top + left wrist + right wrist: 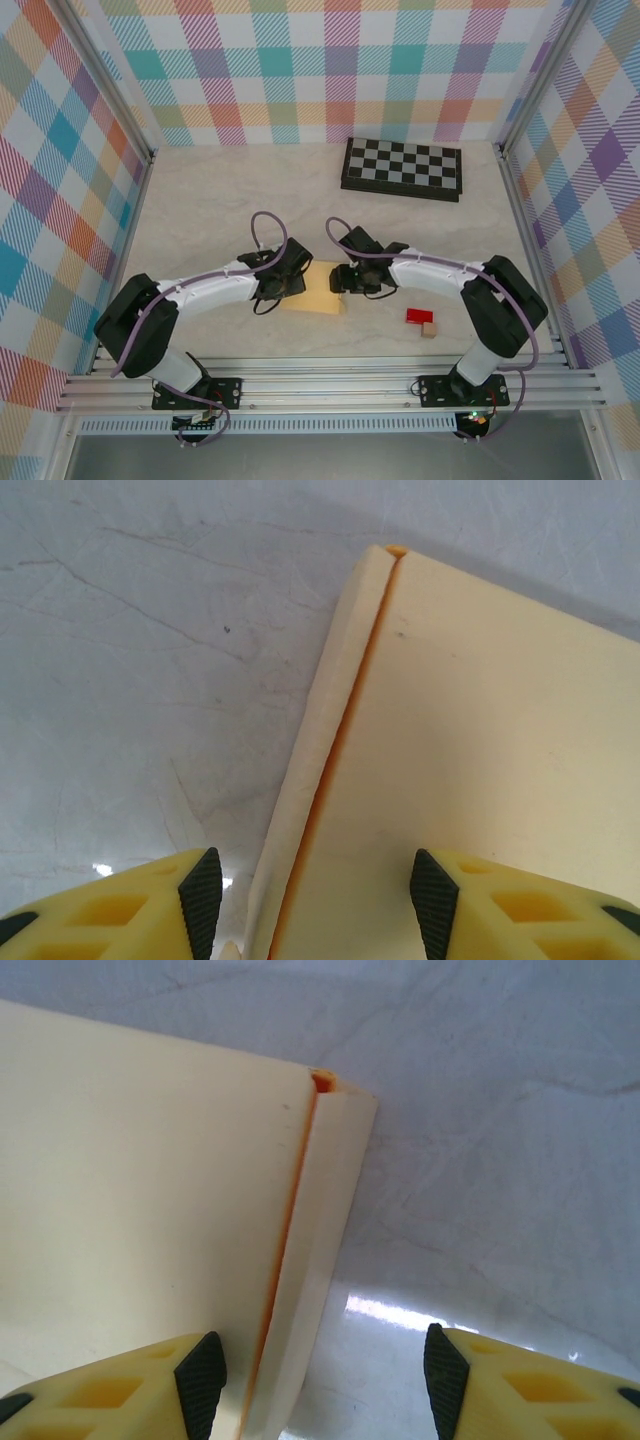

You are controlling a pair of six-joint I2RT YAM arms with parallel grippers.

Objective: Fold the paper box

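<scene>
Left arm, right arm converge mid-table on box; centre blocked. Table behind open up to checkerboard, far right. 2 obstacles by right arm: red block, tan block.

A pale beige tabletop with a marble pattern of thin grey veins lies between three upright walls of multicoloured plaid panels: the back wall, the left wall and the right wall. Slanting silver aluminium posts stand at the corners where the walls meet. Ribbed aluminium rails run along the near edge, with a dull grey floor strip beyond them. The light is even and soft. In the right wrist view, a bright glare patch shines on the glossy surface.
</scene>
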